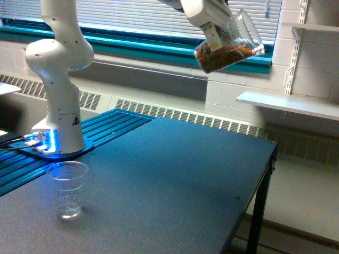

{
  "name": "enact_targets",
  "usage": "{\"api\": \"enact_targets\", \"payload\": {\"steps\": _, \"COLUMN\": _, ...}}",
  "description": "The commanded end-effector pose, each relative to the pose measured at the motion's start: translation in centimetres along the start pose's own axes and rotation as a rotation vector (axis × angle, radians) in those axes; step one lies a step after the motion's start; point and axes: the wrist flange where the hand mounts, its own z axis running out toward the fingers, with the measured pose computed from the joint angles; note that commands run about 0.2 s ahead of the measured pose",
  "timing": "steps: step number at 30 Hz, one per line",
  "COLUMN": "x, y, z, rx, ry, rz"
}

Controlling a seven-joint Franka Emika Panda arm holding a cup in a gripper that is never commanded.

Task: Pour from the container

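Gripper: located at the top of the exterior view, high above the table. Its white fingers are closed against the side of the container, which it holds clear of all surfaces.

Container: clear plastic, wide-mouthed, tilted well off upright, with the mouth pointing up and toward the exterior view's right and the base toward the lower left. Brown nut-like pieces lie heaped along its lower side, just under the fingers. None are seen outside the mouth.

Cup: small ribbed clear plastic cup, upright on the dark table, far below the gripper and well off to the exterior view's left. Contents cannot be determined.

Arm base: white, mounted at the table's far left edge, with a blue light at its foot, well below and left of the gripper.

Behind the gripper: window blinds and a teal sill.
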Motion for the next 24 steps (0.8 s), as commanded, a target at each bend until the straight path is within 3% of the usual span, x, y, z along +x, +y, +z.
{"api": "enact_targets", "payload": {"steps": 1, "x": 1.2, "y": 1.7, "z": 0.0, "rx": -0.022, "ry": 0.017, "rz": 0.033}}
{"api": "enact_targets", "payload": {"steps": 14, "x": 0.8, "y": 2.8, "z": -0.8, "rx": -0.034, "ry": 0.032, "rz": 0.015}}
{"api": "enact_targets", "payload": {"steps": 24, "x": -1.2, "y": 6.3, "z": -2.5, "rx": -0.071, "ry": 0.051, "rz": -0.015}}
